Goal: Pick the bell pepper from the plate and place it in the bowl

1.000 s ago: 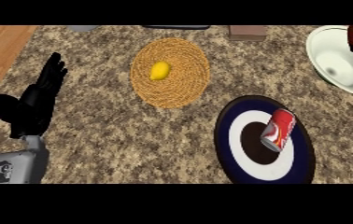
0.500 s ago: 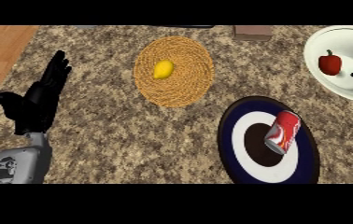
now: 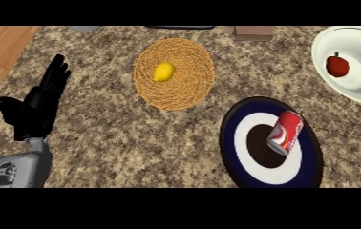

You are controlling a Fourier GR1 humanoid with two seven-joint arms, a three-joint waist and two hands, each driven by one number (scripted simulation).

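A red bell pepper with a dark stem lies inside the white bowl at the right edge, which cuts the bowl off. No hand touches either of them. My left hand rests open at the left edge with its fingers up, far from the bowl. The right hand shows nowhere.
A round woven plate in the middle holds a small yellow fruit. A dark blue plate with white rings at the lower right carries a red can lying on its side. A brown block sits at the back edge.
A dark shape that showed at the bowl's edge one second ago has gone, and the red pepper now shows in the bowl. The left hand has stayed in place.
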